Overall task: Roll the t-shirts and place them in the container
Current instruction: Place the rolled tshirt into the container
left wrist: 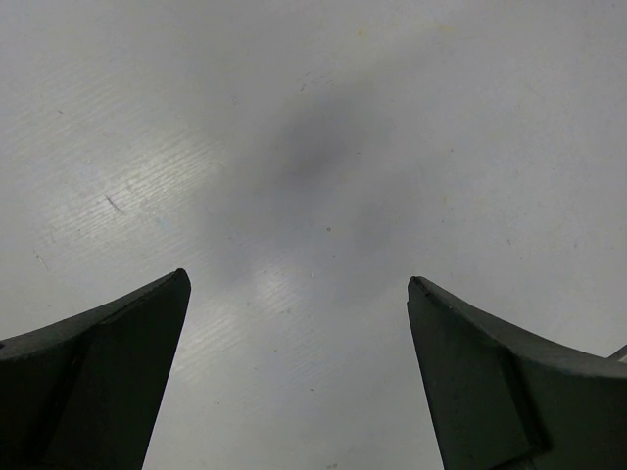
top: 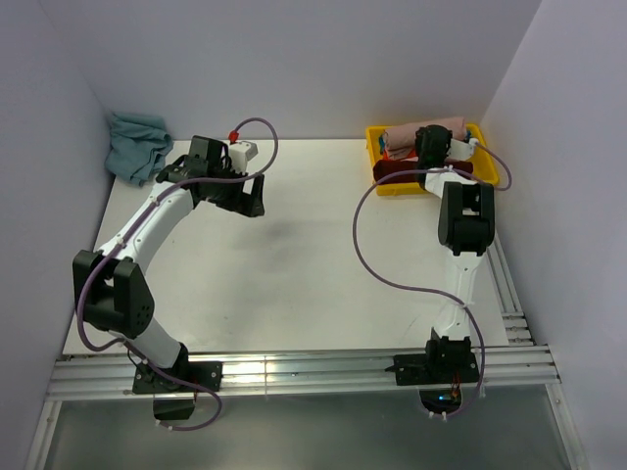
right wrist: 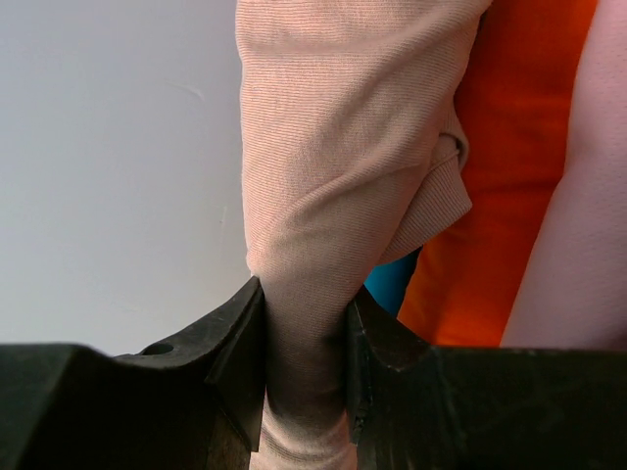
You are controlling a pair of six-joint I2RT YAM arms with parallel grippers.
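Observation:
A dusty pink t-shirt (top: 431, 130) lies bunched in the yellow bin (top: 490, 166) at the back right, behind a dark red garment (top: 402, 173). My right gripper (top: 431, 145) is over the bin and shut on a fold of the pink t-shirt (right wrist: 333, 166); its fingers (right wrist: 235, 343) pinch the cloth from both sides. Orange cloth (right wrist: 519, 176) and a bit of blue cloth show behind it. My left gripper (top: 253, 196) is open and empty above bare table (left wrist: 304, 196). A teal t-shirt (top: 137, 145) lies crumpled at the back left corner.
White walls close the table on the left, back and right. Aluminium rails run along the near edge (top: 313, 372) and the right side (top: 509, 294). Purple cables (top: 367, 245) loop from both arms over the table.

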